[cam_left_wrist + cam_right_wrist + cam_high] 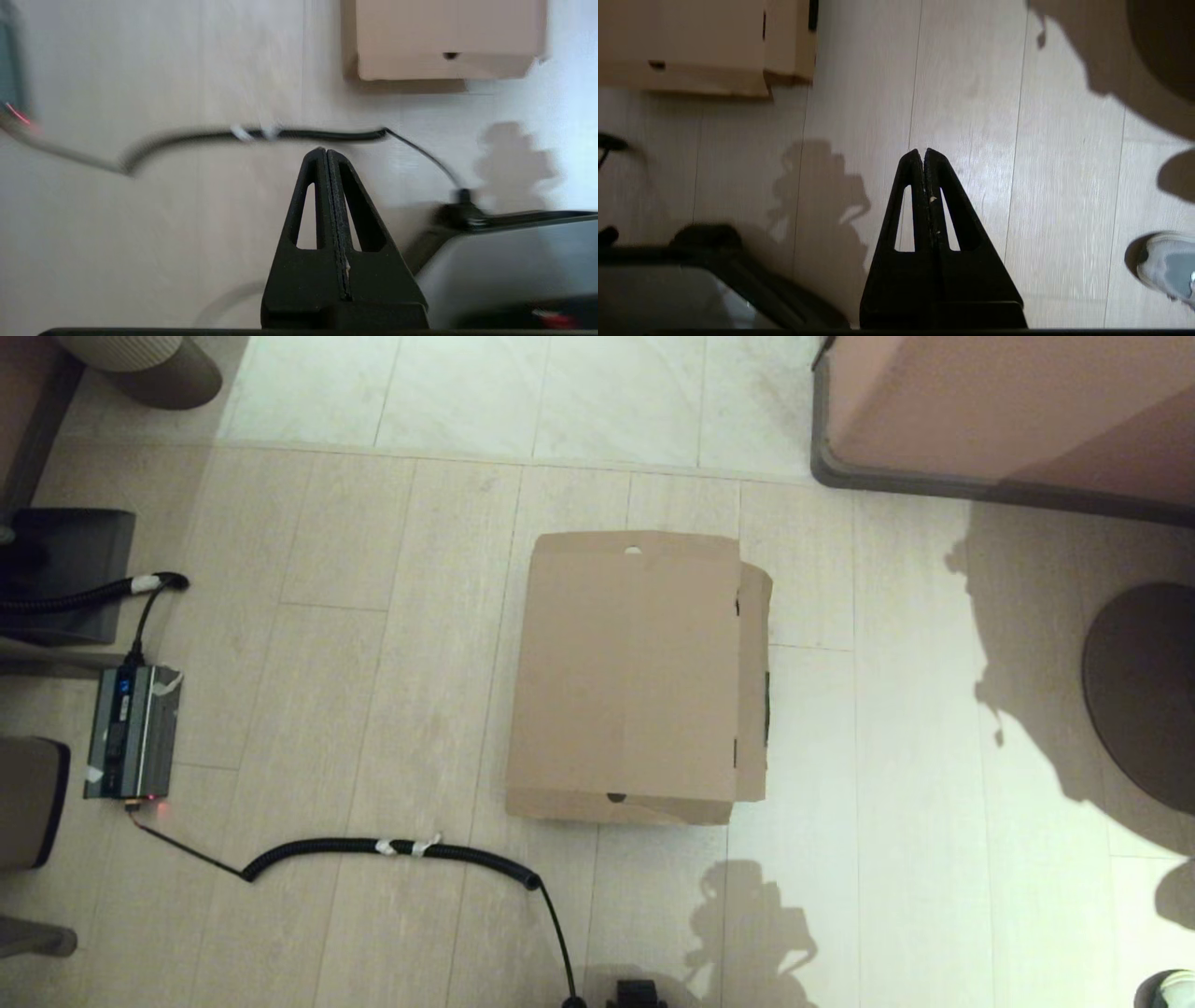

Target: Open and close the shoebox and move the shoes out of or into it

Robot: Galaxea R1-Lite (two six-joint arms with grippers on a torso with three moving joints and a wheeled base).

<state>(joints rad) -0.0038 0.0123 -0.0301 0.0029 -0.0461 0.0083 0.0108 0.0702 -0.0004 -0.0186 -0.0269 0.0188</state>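
On floor, closed brown shoebox (pixel 627 677)

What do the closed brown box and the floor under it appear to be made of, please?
The closed brown box looks like plain matte cardboard: raw tan faces, folded flaps, punched finger notches. The pale floor seems to be wood-look planks or tile, faintly glossy; seams show, but the material stays uncertain.

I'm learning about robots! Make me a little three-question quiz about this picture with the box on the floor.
1. True or false: the shoebox lid is closed.
2. What lies on the floor nearer the robot than the box: A) a coiled black cable, B) a red ball, C) a book?
3. Fill in: both the left hand and the right hand have fingers that are ____.

Key: 1 true; 2 A; 3 shut, holding nothing, away from the box.
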